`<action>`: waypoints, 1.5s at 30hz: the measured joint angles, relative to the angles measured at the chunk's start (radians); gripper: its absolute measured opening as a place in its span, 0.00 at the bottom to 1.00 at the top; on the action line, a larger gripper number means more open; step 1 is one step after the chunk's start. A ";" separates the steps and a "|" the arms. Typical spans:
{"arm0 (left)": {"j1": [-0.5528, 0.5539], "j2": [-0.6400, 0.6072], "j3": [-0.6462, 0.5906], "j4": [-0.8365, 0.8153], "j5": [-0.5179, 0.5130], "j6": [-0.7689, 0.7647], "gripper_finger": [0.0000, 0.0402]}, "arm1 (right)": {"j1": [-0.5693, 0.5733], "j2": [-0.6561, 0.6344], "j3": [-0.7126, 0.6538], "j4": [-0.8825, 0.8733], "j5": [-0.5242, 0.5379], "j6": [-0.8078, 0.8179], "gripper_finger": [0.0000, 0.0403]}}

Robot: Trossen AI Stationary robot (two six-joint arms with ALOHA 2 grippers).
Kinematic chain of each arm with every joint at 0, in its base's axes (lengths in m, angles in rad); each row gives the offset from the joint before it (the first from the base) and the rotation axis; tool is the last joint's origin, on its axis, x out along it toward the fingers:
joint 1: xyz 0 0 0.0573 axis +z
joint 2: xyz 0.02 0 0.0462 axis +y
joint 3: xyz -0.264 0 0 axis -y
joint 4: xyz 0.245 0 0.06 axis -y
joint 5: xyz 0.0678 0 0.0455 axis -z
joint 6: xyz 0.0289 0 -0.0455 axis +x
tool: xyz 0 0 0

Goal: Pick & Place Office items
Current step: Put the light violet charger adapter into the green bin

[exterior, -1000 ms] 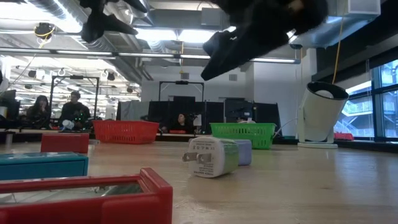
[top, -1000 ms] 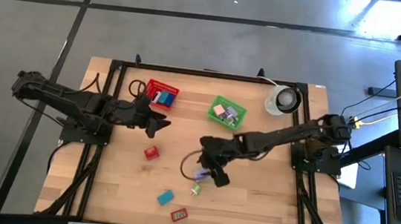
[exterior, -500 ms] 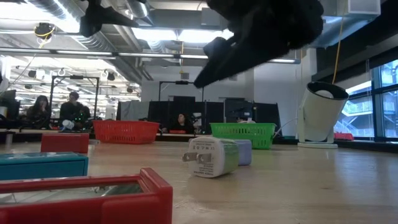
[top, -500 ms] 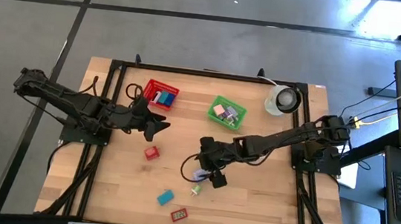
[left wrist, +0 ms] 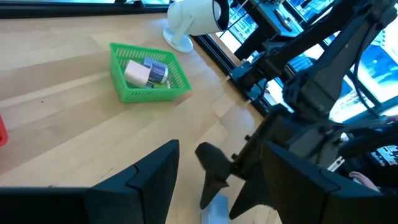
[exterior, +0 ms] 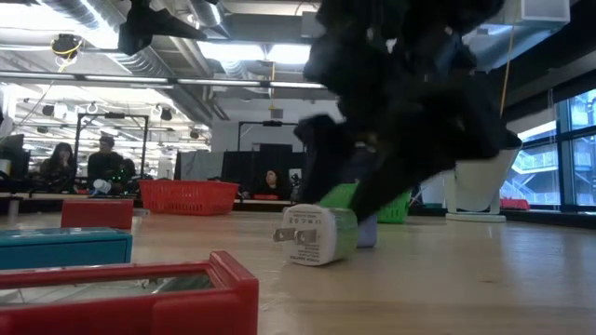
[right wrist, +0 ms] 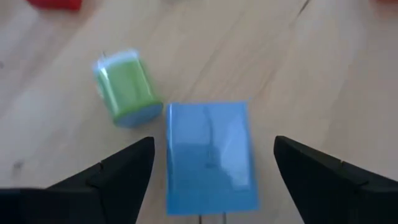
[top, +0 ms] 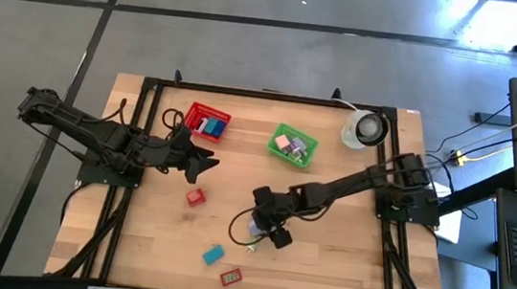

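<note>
We see the right claw (top: 267, 232) low over the middle of the bench (top: 342, 269), its two fingers (right wrist: 118, 171) spread wide on either side of a lavender-blue block (right wrist: 211, 155) that lies flat on the wood; the fingers stand apart from it, so nothing is gripped. Just beside that block rests a small green-and-white charger plug (right wrist: 127, 87), seen in the low view (exterior: 318, 234) lying on its side with its prongs pointing left. The left claw (top: 201, 161) hovers to the left of centre, near the red basket (top: 208, 121); its fingers (left wrist: 152, 177) stand partly apart and we see nothing between them. A small red piece (top: 195, 197) sits on the bench just near of that claw. Nearer the front edge lie a teal block (top: 214, 253) and a red-framed piece (top: 231, 277). The green basket (top: 293, 144) at the far centre holds a white piece and a lavender one (left wrist: 146, 71), and the red basket holds several more pieces. A white lamp-like device (top: 366, 129) stands at the far right.
</note>
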 joint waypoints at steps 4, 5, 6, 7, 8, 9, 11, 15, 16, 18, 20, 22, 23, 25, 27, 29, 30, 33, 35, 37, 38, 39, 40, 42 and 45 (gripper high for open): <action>0.000 0.000 0.000 0.000 -0.003 0.001 0.56 | -0.001 0.043 0.000 0.004 -0.018 0.012 0.82; 0.000 0.000 0.000 -0.001 -0.004 0.001 0.56 | -0.001 0.046 0.000 0.005 -0.019 0.024 0.82; 0.000 0.000 0.000 -0.003 -0.004 0.002 0.56 | -0.001 0.049 0.001 0.007 -0.020 0.040 0.82; 0.000 0.000 0.000 -0.004 -0.004 0.002 0.56 | -0.001 0.050 0.001 0.008 -0.018 0.059 0.82; 0.000 0.000 0.000 -0.004 -0.004 0.003 0.56 | -0.001 0.050 0.001 0.010 -0.014 0.078 0.81; 0.000 0.000 0.000 -0.004 -0.004 0.003 0.56 | -0.001 0.051 0.001 0.013 -0.008 0.089 0.80; 0.000 0.000 0.000 -0.004 -0.004 0.003 0.56 | -0.001 0.048 0.001 0.013 0.007 0.102 0.77; 0.000 0.000 0.000 -0.004 -0.008 0.003 0.56 | -0.001 0.048 0.001 0.011 0.012 0.105 0.66; 0.000 0.000 0.000 -0.004 -0.012 0.003 0.56 | -0.001 0.048 0.001 0.009 0.013 0.109 0.62; 0.000 0.000 0.000 -0.004 -0.018 0.003 0.56 | -0.001 0.047 0.002 0.005 0.017 0.133 0.54; 0.000 0.000 0.000 -0.004 -0.024 0.003 0.56 | -0.005 0.041 0.002 -0.005 0.017 0.175 0.52; 0.000 0.000 0.000 -0.004 -0.024 0.003 0.56 | -0.014 0.023 0.000 -0.045 0.017 0.217 0.52; 0.000 0.000 0.000 -0.004 -0.024 0.003 0.56 | -0.021 0.009 -0.001 -0.067 0.028 0.236 0.52; 0.000 0.000 0.000 -0.005 -0.025 0.003 0.56 | -0.042 -0.035 -0.004 -0.139 0.071 0.247 0.52; 0.002 0.000 0.000 -0.007 -0.029 0.003 0.56 | -0.070 -0.095 -0.003 -0.191 0.131 0.245 0.52; 0.001 0.000 0.000 -0.007 -0.049 0.003 0.56 | -0.104 -0.163 -0.002 -0.270 0.193 0.245 0.52; 0.001 0.000 0.000 -0.007 -0.062 0.003 0.56 | -0.122 -0.193 -0.002 -0.299 0.219 0.248 0.52; 0.001 0.000 0.000 -0.004 -0.110 0.003 0.56 | -0.181 -0.292 -0.002 -0.360 0.293 0.282 0.52; 0.001 0.000 0.000 -0.004 -0.150 0.003 0.56 | -0.227 -0.347 -0.001 -0.380 0.342 0.314 0.52; 0.001 0.000 0.000 -0.004 -0.198 0.003 0.56 | -0.272 -0.386 -0.001 -0.397 0.390 0.348 0.52; 0.001 0.000 0.000 -0.004 -0.220 0.003 0.56 | -0.294 -0.401 -0.001 -0.398 0.412 0.369 0.53; 0.002 0.000 0.000 -0.004 -0.241 0.003 0.56 | -0.316 -0.415 -0.001 -0.405 0.434 0.389 0.53; 0.002 0.000 0.000 -0.004 -0.262 0.003 0.56 | -0.335 -0.426 -0.001 -0.412 0.452 0.408 0.54; 0.002 0.000 0.000 -0.004 -0.294 0.003 0.56 | -0.388 -0.429 0.000 -0.418 0.460 0.440 0.55; 0.002 0.000 0.000 -0.004 -0.325 0.003 0.56 | -0.458 -0.412 -0.001 -0.425 0.442 0.475 0.55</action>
